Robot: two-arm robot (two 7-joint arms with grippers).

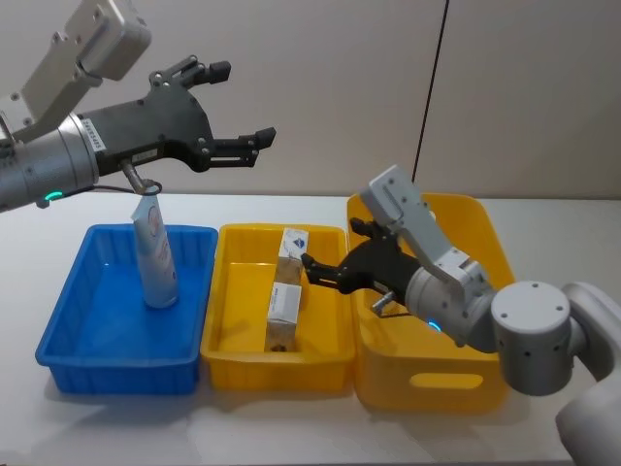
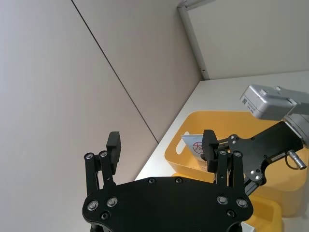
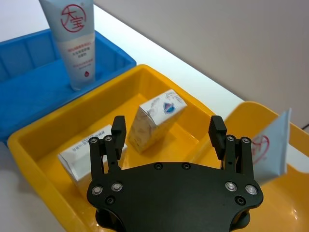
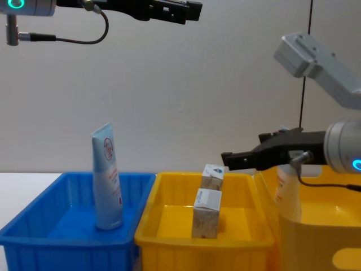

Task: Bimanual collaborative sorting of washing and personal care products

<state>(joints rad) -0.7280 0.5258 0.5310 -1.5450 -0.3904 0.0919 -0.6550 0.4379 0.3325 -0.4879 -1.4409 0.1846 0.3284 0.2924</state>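
1. Two squeeze tubes and two cartons sat in three bins set side by side on the white counter (image 1: 146, 427).
2. One tube (image 1: 155, 257) stood upright on its cap in the blue bin (image 1: 63, 340) at the left. It was pale blue-white with a red round logo and red text, its crimped end up.
3. The second tube (image 3: 270, 150) leaned inside the deep yellow bin (image 1: 427, 383) at the right, with the right arm across it in the head view.
4. The rear carton (image 1: 293, 250) and the front carton (image 1: 284, 313), both white and beige with a blue mark, stood one behind the other in the middle yellow bin (image 1: 277, 374).
5. The left gripper (image 1: 243, 102) hung high above the blue bin, fingers spread and empty.
6. The right gripper (image 1: 335, 245) hovered over the edge between the two yellow bins, near the rear carton. Its fingers were apart and held nothing.
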